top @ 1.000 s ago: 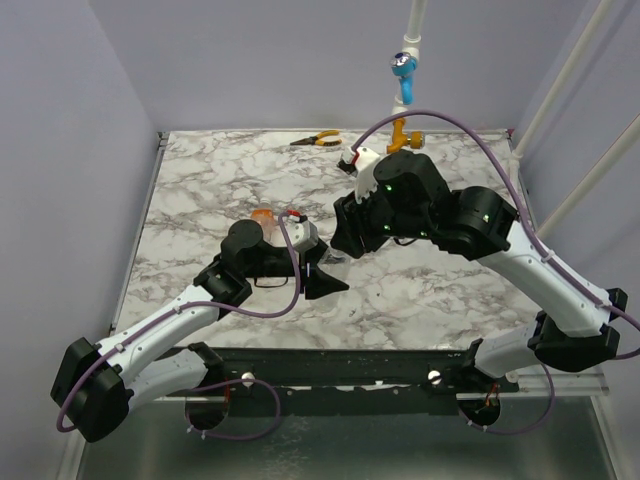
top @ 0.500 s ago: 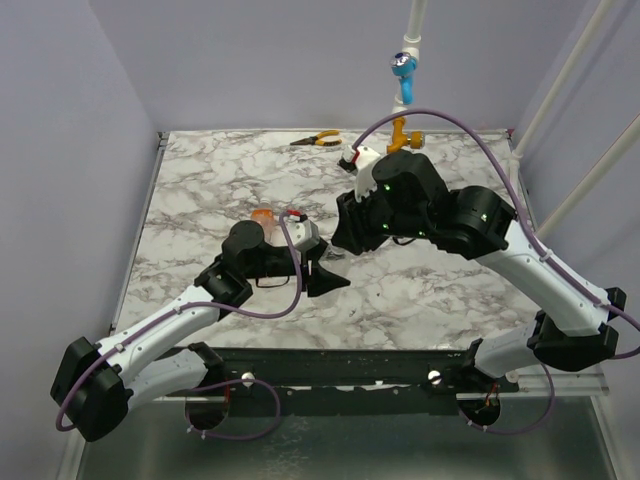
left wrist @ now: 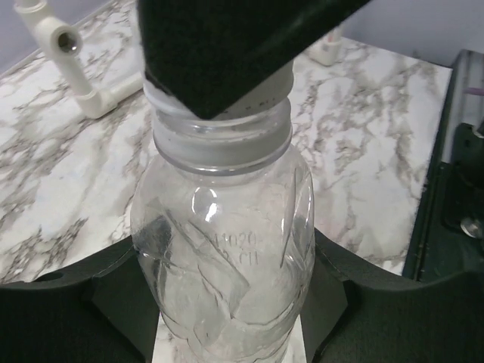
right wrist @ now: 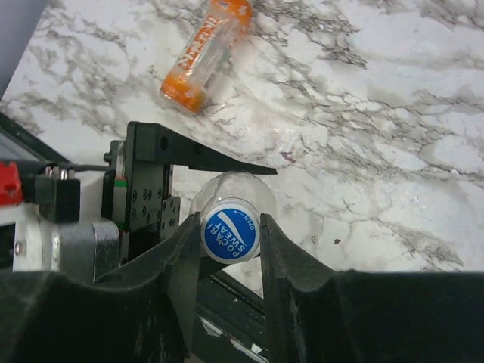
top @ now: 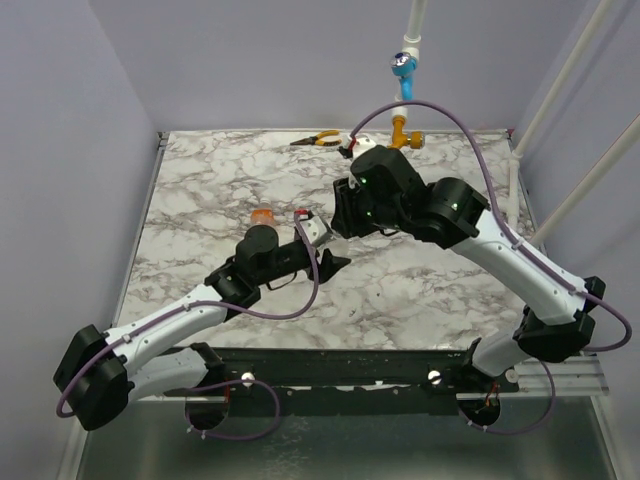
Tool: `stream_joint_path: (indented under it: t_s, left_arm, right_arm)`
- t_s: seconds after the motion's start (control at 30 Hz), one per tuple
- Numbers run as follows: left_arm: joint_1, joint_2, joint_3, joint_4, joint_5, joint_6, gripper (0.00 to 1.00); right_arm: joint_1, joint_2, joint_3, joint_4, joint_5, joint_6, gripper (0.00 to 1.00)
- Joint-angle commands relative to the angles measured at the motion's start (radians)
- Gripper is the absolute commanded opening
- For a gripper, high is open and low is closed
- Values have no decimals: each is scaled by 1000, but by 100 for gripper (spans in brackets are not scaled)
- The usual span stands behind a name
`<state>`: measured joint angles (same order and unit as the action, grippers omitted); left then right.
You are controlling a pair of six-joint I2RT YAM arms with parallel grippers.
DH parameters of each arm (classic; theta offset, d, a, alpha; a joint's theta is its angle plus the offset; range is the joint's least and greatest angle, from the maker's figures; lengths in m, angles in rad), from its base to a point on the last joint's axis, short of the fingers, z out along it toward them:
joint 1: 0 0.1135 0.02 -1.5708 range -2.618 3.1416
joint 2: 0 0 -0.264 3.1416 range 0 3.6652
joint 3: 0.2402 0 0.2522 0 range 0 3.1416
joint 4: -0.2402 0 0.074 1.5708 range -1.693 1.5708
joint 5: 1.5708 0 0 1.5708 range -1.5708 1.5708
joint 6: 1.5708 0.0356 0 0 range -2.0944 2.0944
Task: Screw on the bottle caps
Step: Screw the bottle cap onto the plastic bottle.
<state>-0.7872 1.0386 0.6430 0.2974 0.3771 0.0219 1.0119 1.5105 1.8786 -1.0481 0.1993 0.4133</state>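
Blue cap (right wrist: 231, 231) at the mouth of a clear bottle (left wrist: 223, 249), above the middle of your marble table (top: 430, 290). Both arms reach in from the near edge: the right arm (top: 500, 250) bends over from the right, and the left arm (top: 170, 320) stretches in low from the left. Your left gripper (left wrist: 227, 318) clamps the clear bottle's body between its two fingers and holds it upright off the table. An orange bottle (right wrist: 206, 53) lies on its side on the marble just beyond the left arm's wrist, touching neither gripper. Orange-handled pliers (top: 318, 139) rest at the far edge. Your right gripper (right wrist: 231, 243) comes down from above, its fingers pinching the blue cap on both sides directly over the bottle's neck. You cannot tell whether the cap has caught the thread.
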Motion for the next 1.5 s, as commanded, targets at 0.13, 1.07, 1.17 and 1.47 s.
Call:
stream_joint_path:
  t_s: [0.13,1.07,1.17,1.47]
  left_arm:
    - [-75,70,58,285,-361,105,32]
    - [-103,234,85,467,-571,50,30]
    - [-103,247,92,435,-537,37,29]
    - [-100,273,86,382,-477,-10,29]
  right_arm:
    - [-24,127,28,-104,35,168,35]
    - [-57,306,207,-117,58,293,43]
    - [-56,312,236,-131,68,287,49]
    - [-56,310,276,-153,91,272,57]
